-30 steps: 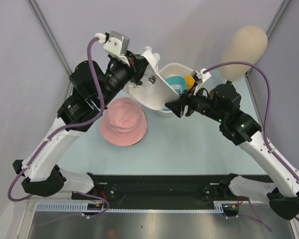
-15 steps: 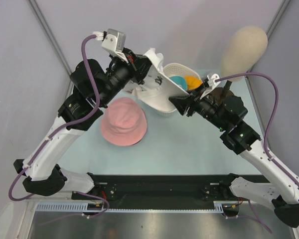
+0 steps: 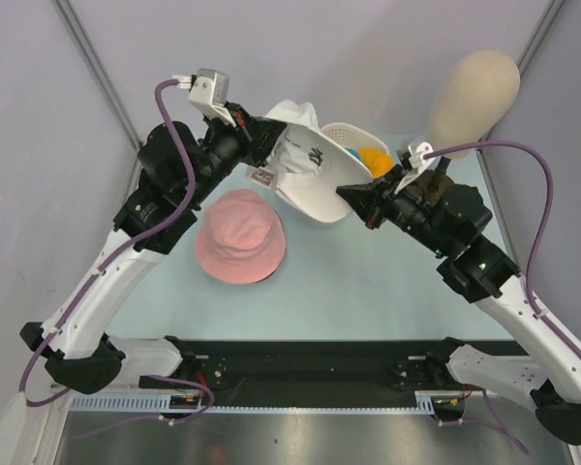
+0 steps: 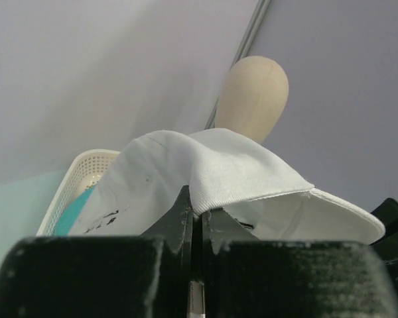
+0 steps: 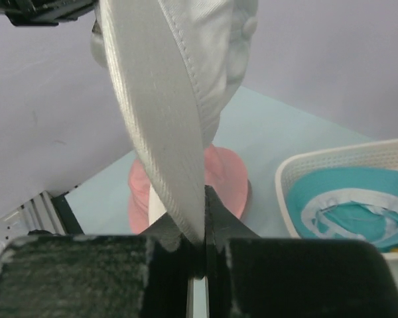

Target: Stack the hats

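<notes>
Both my pincers pinch the white cap point(image 3: 305, 172), upper centre: left pincer point(image 4: 198, 222) its crown, right pincer point(image 5: 202, 228) its brim. Pink hat point(image 3: 240, 235) lies apart, lower left of them; teal hat point(image 5: 348, 199) sits in the basket point(image 5: 305, 165).

The white cap point(image 3: 305, 165), gripped at opposite edges by both pincers, has swung up from hanging steeply to lying flatter, its inside turned more upward. It now covers more of the basket point(image 3: 353, 131), and the teal hat point(image 5: 348, 199) is almost hidden from above. The left pincer point(image 3: 264, 147) has drawn leftward. The right pincer point(image 3: 349, 197) has shifted right and slightly farther.
</notes>
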